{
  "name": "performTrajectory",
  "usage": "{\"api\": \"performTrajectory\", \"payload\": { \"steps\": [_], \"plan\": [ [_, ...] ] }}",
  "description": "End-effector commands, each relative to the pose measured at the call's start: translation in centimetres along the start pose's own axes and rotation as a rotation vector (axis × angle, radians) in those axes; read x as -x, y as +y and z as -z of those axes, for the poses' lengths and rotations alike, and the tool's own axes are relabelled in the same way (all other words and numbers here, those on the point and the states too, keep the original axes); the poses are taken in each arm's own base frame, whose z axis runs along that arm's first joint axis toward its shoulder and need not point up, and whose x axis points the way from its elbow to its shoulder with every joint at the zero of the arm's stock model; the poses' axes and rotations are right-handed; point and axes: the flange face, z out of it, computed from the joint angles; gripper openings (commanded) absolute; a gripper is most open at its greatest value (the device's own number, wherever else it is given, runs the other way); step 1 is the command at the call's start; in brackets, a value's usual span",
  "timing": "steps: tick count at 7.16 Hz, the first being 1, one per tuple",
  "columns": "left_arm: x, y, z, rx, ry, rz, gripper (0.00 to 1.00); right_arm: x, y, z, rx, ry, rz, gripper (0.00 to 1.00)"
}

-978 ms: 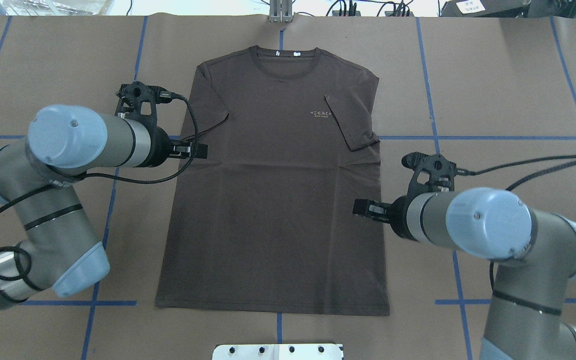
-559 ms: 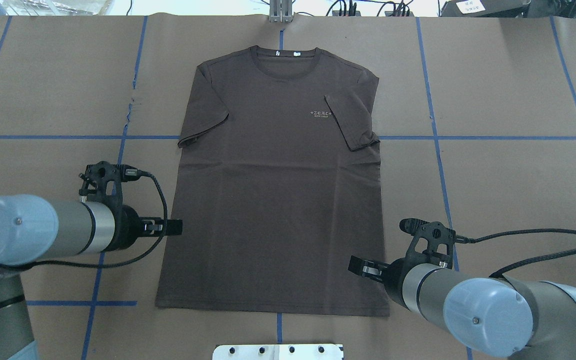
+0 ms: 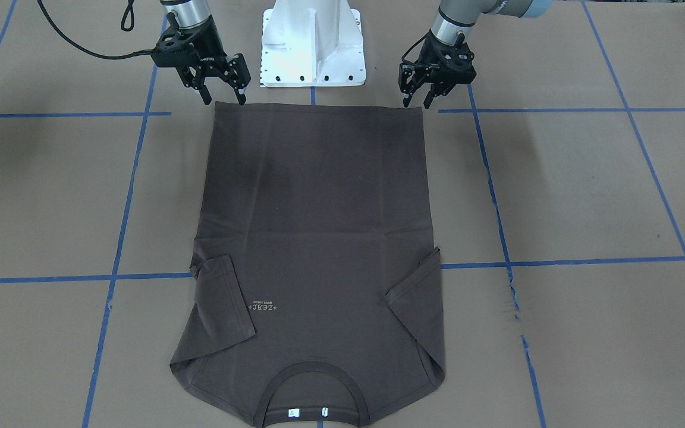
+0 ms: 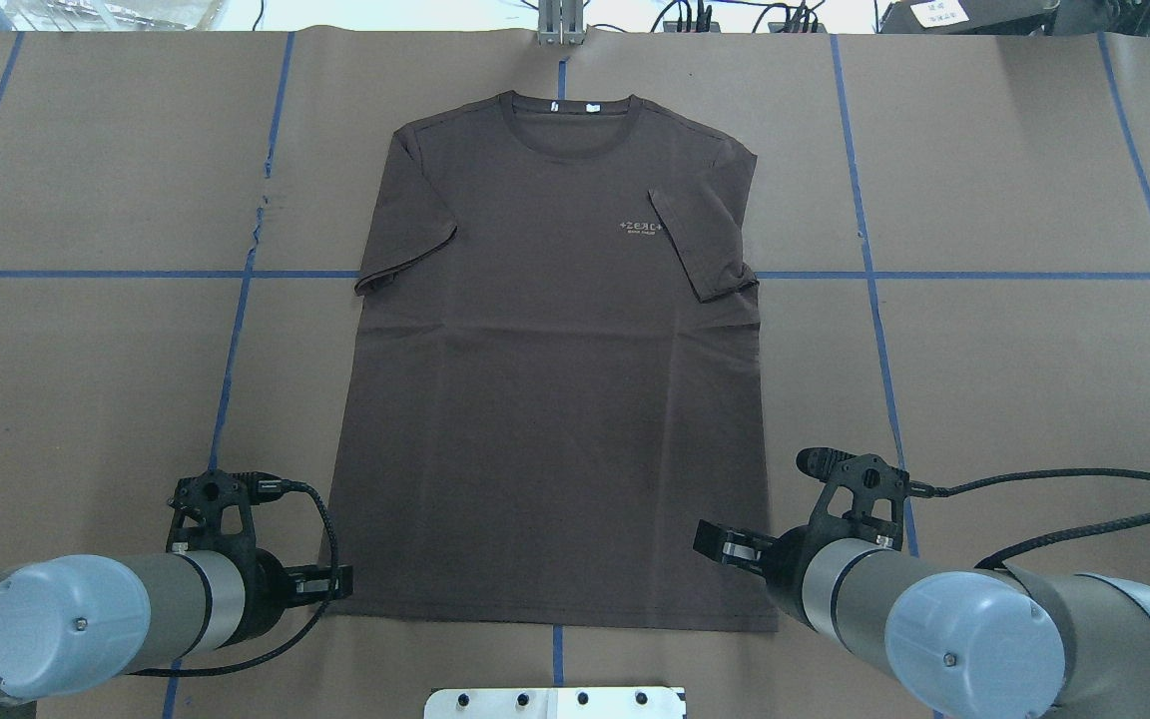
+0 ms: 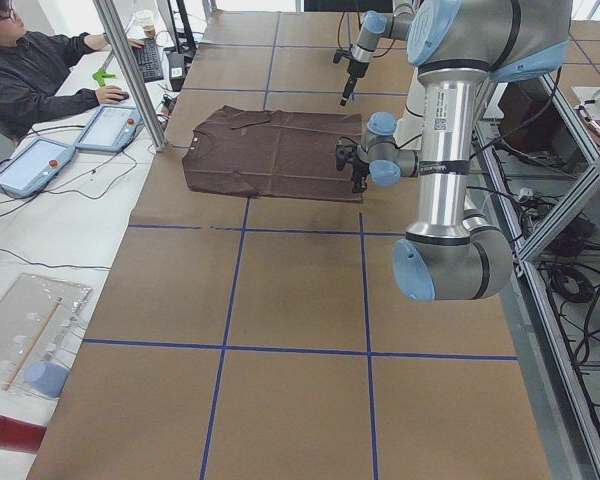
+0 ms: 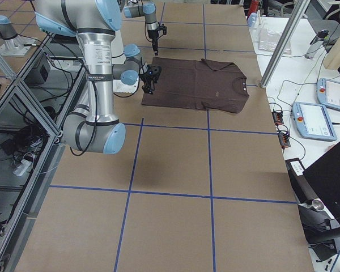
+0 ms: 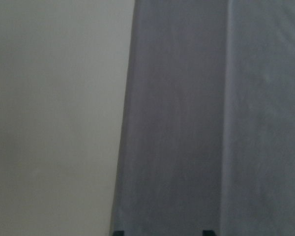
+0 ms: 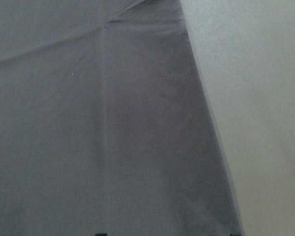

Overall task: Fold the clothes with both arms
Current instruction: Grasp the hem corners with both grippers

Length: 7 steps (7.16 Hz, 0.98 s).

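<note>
While it lies flat and face up on the brown-papered table (image 4: 86, 419), the dark brown T-shirt (image 4: 555, 419) has its ribbed collar (image 4: 571, 152) at 12 o'clock in the overhead view and its hem at 6 o'clock, nearest the robot. A pale logo (image 4: 643, 228) sits on the chest, and the sleeve (image 4: 700, 245) at 3 o'clock is folded in beside it. The left gripper (image 4: 340, 582) is at the hem corner at 7 o'clock, with its jaws about half open and closing. The right gripper (image 4: 707, 539) is over the corner at 5 o'clock, open wider. Neither set of fingertips touches the cloth. Blue tape lines (image 4: 236, 330) cross the paper. The white pedestal (image 3: 313, 41) stands just beyond the hem.
</note>
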Motion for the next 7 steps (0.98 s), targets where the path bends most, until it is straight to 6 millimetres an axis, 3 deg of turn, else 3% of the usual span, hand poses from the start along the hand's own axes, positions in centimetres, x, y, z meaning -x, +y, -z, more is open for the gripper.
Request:
{"api": "performTrajectory", "payload": {
  "steps": [1, 7],
  "plan": [
    [0.7, 0.4, -1.4, 0.003, -0.029, 0.001, 0.55, 0.0, 0.0, 0.0, 0.000, 0.000, 0.000, 0.87],
    [1.0, 1.4, -3.4, 0.021, -0.059, -0.018, 0.53, 0.0, 0.1, 0.0, 0.001, 0.000, 0.001, 0.87]
  ]
}}
